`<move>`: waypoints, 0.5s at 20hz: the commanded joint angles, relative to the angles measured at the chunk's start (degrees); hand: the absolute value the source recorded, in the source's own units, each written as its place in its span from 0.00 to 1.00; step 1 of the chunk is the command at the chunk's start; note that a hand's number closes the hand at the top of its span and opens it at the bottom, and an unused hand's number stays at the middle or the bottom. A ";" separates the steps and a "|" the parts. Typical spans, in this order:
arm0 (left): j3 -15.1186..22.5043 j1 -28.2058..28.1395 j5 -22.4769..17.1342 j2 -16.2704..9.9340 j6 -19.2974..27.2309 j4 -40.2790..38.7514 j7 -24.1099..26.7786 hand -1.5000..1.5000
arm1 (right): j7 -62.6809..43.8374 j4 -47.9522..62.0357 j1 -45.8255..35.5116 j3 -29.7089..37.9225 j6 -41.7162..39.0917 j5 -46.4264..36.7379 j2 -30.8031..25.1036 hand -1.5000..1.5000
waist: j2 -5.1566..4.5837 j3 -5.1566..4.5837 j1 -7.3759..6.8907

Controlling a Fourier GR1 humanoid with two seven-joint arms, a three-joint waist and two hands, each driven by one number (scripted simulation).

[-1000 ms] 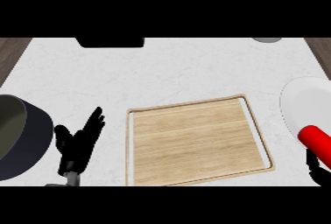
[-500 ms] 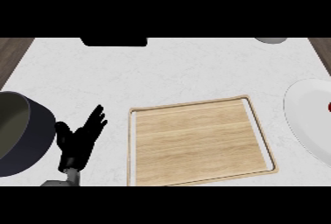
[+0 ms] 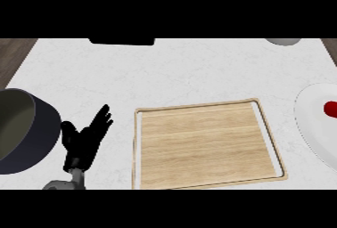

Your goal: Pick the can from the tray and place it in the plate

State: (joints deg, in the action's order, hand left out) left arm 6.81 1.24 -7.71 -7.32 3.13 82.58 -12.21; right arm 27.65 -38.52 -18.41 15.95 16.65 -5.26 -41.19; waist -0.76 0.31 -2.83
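Dark pot (image 3: 23, 131) at counter's left edge, just beside the left hand (image 3: 84, 140). Wooden tray (image 3: 207, 142) in centre, nothing on it. White plate (image 3: 317, 124) at right edge, well apart from tray; red can (image 3: 330, 107) lies on it, partly cut by the frame. Left hand rests open, fingers straight, pointing up. Right hand out of view.

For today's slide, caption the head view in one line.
Red can on white plate, wooden tray bare, left robot hand resting open.
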 commanded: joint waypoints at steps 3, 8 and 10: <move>0.20 -0.18 0.11 0.59 -0.22 -1.58 -0.23 0.50 | 2.94 14.95 -7.92 -3.82 -7.07 -4.40 0.00 0.00 | -0.29 0.00 -0.42; -0.46 -1.01 -0.34 -0.79 -1.61 -0.47 0.38 0.50 | 12.90 19.95 -10.49 0.38 -12.71 -0.91 -0.19 0.00 | -0.39 0.16 -0.38; -1.11 -0.55 -1.40 -0.37 -1.53 -0.49 -0.77 0.50 | 14.71 20.42 -12.27 3.65 -14.70 2.35 -0.32 0.00 | -0.33 0.17 -0.10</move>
State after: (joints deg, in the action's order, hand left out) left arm 6.60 1.49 -7.68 -7.10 2.64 82.21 -11.86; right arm 36.85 -21.24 -28.82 16.15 5.84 -6.17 -41.60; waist -0.87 0.38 -3.06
